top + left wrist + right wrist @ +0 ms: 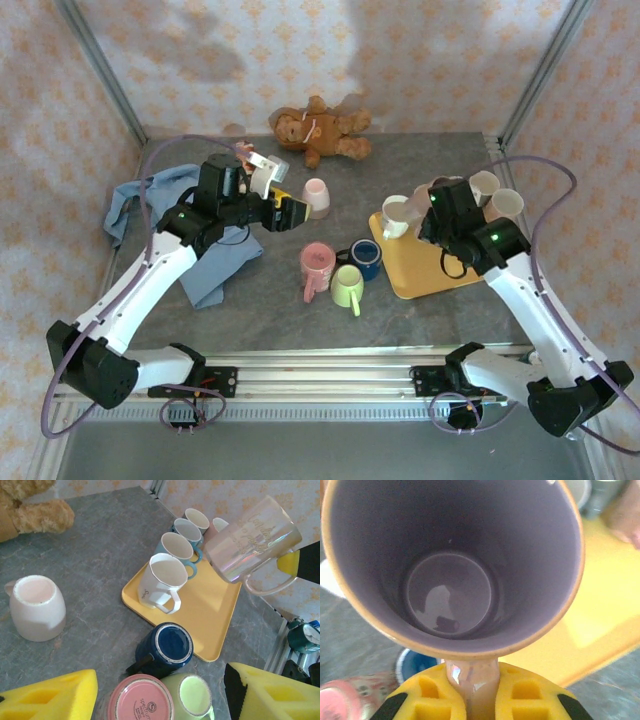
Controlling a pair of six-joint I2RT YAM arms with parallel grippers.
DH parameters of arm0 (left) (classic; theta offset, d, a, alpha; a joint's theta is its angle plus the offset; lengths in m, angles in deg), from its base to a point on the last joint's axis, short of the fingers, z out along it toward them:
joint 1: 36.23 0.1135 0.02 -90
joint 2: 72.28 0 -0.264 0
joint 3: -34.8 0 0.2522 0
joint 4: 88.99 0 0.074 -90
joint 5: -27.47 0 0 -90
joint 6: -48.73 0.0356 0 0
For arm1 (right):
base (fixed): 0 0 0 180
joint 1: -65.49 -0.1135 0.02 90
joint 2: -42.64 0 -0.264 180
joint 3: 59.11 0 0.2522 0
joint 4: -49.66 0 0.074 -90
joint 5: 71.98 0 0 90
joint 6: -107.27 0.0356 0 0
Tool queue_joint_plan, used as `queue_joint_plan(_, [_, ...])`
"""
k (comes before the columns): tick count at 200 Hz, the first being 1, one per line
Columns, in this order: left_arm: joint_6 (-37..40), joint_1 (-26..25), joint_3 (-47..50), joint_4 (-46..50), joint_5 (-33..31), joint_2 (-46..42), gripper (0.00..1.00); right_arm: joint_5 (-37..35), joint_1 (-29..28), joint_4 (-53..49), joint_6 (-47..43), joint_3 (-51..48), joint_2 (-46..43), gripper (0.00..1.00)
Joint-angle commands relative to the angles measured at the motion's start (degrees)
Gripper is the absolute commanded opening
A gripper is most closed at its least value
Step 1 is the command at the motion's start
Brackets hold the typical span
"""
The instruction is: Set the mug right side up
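Observation:
My right gripper (pixel 472 696) is shut on the handle of a shiny pink mug (pixel 450 565), whose open mouth faces the wrist camera. That mug (pixel 252 540) hangs tilted above the yellow tray (pixel 440 272). From the top view the right gripper (pixel 432 207) is over the tray's left part. My left gripper (pixel 286 211) is open and holds nothing. In its wrist view the left gripper (pixel 160 694) hovers over three upside-down mugs: pink (pixel 142 701), green (pixel 194 696) and dark blue (pixel 168 647). A white mug (pixel 37 607) stands upside down to their left.
Several upright mugs (pixel 162 580) stand on the yellow tray (pixel 215 605). A teddy bear (pixel 320 130) lies at the back of the table. A blue cloth (pixel 200 245) lies under the left arm. A metal rail (pixel 330 375) runs along the near edge.

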Motion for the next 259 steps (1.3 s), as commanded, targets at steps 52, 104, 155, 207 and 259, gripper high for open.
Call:
queue_joint_plan(52, [3.5, -1.6, -1.2, 1.2, -0.1, 1.5, 0.68, -14.6, 7.2, -7.6, 8.6, -1.5, -0.3, 0.00])
queue_joint_plan(104, [4.5, -1.9, -0.9, 0.9, 0.3, 3.0, 0.67, -11.5, 15.1, 0.4, 5.8, -8.8, 0.4, 0.00])
queue_joint_plan(155, [5.3, -1.9, -0.3, 0.6, 0.5, 3.8, 0.66, -11.7, 16.3, 12.8, 0.2, -14.2, 4.9, 0.00])
queue_joint_plan(207, [6.7, -2.0, 0.4, 1.9, 0.1, 3.8, 0.66, -13.7, 17.4, 20.8, -2.6, -16.9, 10.5, 0.00])
queue_joint_plan(259, [7.2, -2.0, 1.0, 2.0, -0.5, 4.3, 0.66, -14.2, 18.6, 25.1, -5.2, -16.0, 16.8, 0.00])
